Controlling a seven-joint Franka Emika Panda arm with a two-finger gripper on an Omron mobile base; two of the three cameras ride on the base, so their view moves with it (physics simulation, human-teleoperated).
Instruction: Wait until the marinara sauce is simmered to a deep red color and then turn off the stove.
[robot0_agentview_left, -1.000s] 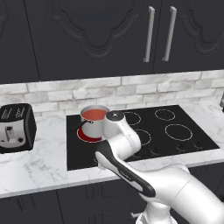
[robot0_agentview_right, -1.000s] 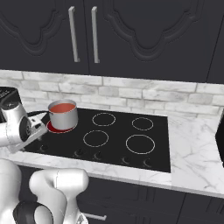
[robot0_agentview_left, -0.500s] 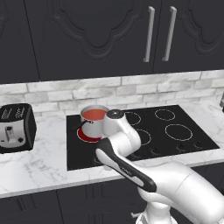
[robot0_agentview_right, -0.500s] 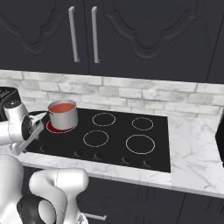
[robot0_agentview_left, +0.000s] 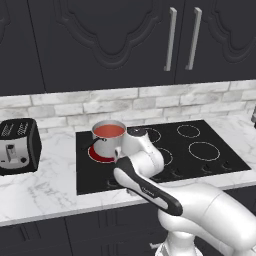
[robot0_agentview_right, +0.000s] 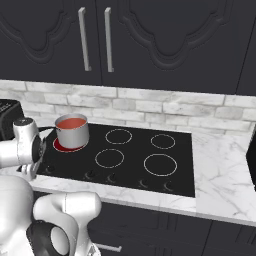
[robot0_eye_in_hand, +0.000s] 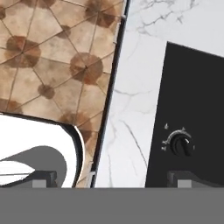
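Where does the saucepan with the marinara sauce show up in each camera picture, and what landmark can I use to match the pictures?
Left base view: the saucepan stands left of centre on the stove's glowing red left burner, just behind the arm.
Right base view: the saucepan is at middle left, on the same red burner.
Hand view: not in it; a stove knob shows.
Shared landmark: the stove, black glass beside marble counter.

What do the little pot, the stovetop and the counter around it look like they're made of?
The saucepan looks like brushed steel: grey, dull sheen, holding red marinara sauce. The stove looks like glossy black glass: flat, smooth, with white burner rings printed on it. The counter looks like polished white marble or an imitation of it, judging by its grey veining.
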